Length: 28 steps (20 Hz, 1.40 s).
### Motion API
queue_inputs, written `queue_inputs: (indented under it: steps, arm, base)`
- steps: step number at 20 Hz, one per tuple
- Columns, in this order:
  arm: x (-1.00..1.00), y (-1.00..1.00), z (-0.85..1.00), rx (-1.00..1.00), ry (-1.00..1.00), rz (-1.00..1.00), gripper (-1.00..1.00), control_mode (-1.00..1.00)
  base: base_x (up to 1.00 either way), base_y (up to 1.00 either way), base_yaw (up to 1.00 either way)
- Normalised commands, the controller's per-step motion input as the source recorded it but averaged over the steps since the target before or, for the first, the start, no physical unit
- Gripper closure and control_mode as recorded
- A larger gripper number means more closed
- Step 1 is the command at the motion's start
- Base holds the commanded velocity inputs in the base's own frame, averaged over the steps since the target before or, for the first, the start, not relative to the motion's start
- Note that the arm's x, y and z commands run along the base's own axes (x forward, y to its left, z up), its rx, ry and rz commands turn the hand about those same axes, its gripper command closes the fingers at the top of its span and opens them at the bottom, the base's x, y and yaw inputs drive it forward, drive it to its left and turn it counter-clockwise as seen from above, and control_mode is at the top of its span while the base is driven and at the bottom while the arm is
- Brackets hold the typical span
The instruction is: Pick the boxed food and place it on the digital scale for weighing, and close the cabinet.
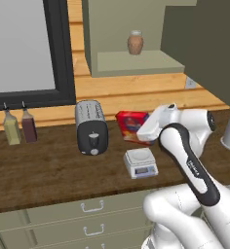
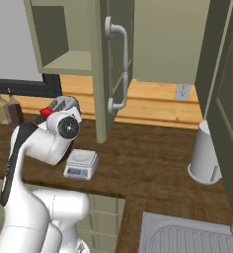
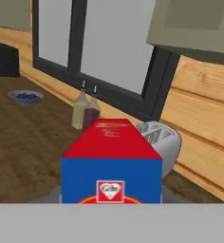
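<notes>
Left base view: gripper hidden behind the wrist at the boxed food (image 1: 130, 122); digital scale (image 1: 141, 162) just below it.
Right base view: cabinet (image 2: 114, 64) door open, right of the hand.
Hand view: carton dead ahead, toaster (image 3: 160, 140) behind; the jaws hold the carton.

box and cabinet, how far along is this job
Nothing is finished yet. The box is held in the gripper behind the scale, whose platform is bare. The hand view looks closely at the box's blue side, so the arm appears to be holding it. The cabinet door hangs open. Left: place, close.
</notes>
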Motion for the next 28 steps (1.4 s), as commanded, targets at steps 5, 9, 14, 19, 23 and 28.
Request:
queue_inputs:
  steps: [5,9,14,19,23,28]
  arm:
    - [0.28,-0.11,-0.4,0.0,0.1,0.12,1.0,-1.0]
    - [0.23,-0.01,-0.47,0.0,-0.01,0.14,1.0,-1.0]
    - [0.11,-0.06,-0.44,0.18,-0.03,0.08,1.0,-1.0]
    - [0.09,-0.15,-0.21,0.09,0.0,0.03,1.0,-1.0]
    - [0.0,-0.28,0.0,0.0,0.02,0.0,1.0,-1.0]
    - [0.11,-0.31,-0.04,0.0,0.0,0.0,1.0,-1.0]
  base:
    - [0.0,0.0,0.0]
    - [0.0,0.0,0.0]
    - [0.0,0.0,0.0]
    - [0.0,0.0,0.0]
    - [0.0,0.0,0.0]
    - [0.0,0.0,0.0]
